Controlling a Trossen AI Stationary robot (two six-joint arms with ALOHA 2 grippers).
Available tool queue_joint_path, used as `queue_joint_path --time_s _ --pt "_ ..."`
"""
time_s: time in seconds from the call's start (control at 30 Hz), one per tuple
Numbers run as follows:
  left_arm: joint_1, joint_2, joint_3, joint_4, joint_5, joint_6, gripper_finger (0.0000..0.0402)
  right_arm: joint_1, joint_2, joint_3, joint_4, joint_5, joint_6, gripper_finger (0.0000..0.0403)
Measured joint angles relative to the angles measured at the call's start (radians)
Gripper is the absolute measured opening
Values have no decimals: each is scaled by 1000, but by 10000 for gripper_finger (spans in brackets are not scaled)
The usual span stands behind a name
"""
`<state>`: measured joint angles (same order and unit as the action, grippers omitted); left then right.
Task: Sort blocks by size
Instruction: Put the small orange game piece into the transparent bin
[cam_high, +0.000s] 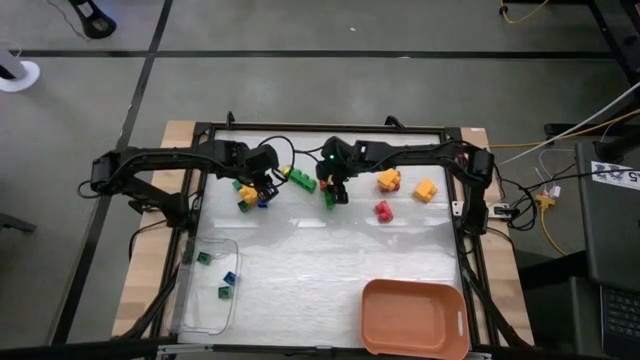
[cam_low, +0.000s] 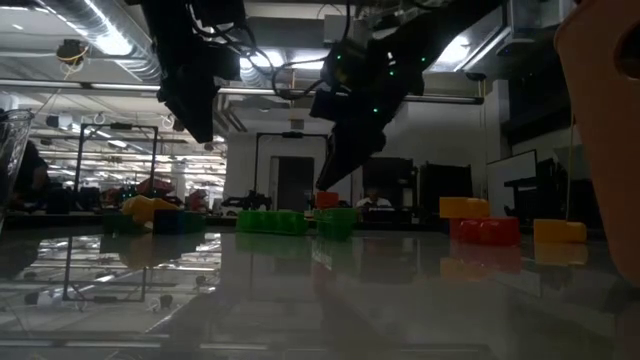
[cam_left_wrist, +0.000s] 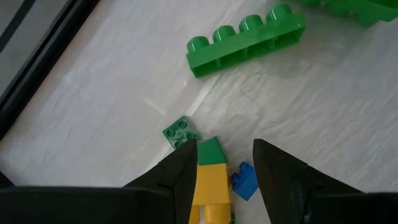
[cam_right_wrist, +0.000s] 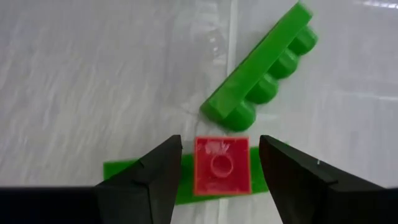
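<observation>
At the worktop's near left lies a clear plastic tray (cam_high: 205, 300) with a few tiny cubes already in it. Farther back, the left tool (cam_high: 262, 190) hangs well above a tight cluster, its fingers partly parted over a small yellow-and-green stacked plastic brick (cam_left_wrist: 210, 174). A tiny blue cube (cam_left_wrist: 245, 181) and a tiny green studded cube (cam_left_wrist: 181, 132) lie just beside it, so a clean lift should probably come straight up to avoid dragging them.

Next comes a long green four-stud brick (cam_high: 297, 178), then the right tool (cam_high: 334, 188), spread wide and straddling a small red square brick (cam_right_wrist: 222, 165) that sits on a flat green piece (cam_right_wrist: 121, 169). Closing squarely on the red sides seems best; the long green brick close by could catch a finger.

Farther right lie two yellow bricks (cam_high: 388, 180), one stacked on a red brick (cam_high: 383, 210), and another red brick, with an orange plastic bin (cam_high: 415, 318) at the near right corner.
</observation>
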<state>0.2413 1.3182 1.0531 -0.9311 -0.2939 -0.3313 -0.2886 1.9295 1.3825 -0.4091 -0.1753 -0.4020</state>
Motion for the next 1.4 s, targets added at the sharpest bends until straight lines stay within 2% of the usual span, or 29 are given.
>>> queue_joint_path --time_s 0.47,0.57,0.67,0.83,1.0,1.2,1.4 --pt "0 0 0 0 0 0 143 0 55 -1 16 9 -4 207" --pt "0 0 0 0 0 1 143 0 55 -1 16 12 -4 177" --pt "0 0 0 0 0 -1 143 0 55 -1 15 43 -5 132" --pt "0 0 0 0 0 -1 143 0 55 -1 15 37 -5 55" --pt "0 0 0 0 0 -1 143 1 54 1 11 42 -5 13" --pt "-1 0 0 27 1 5 143 1 53 57 -66 33 -5 11" --pt "-7 38 0 168 70 136 143 0 52 93 -120 -2 -4 57"
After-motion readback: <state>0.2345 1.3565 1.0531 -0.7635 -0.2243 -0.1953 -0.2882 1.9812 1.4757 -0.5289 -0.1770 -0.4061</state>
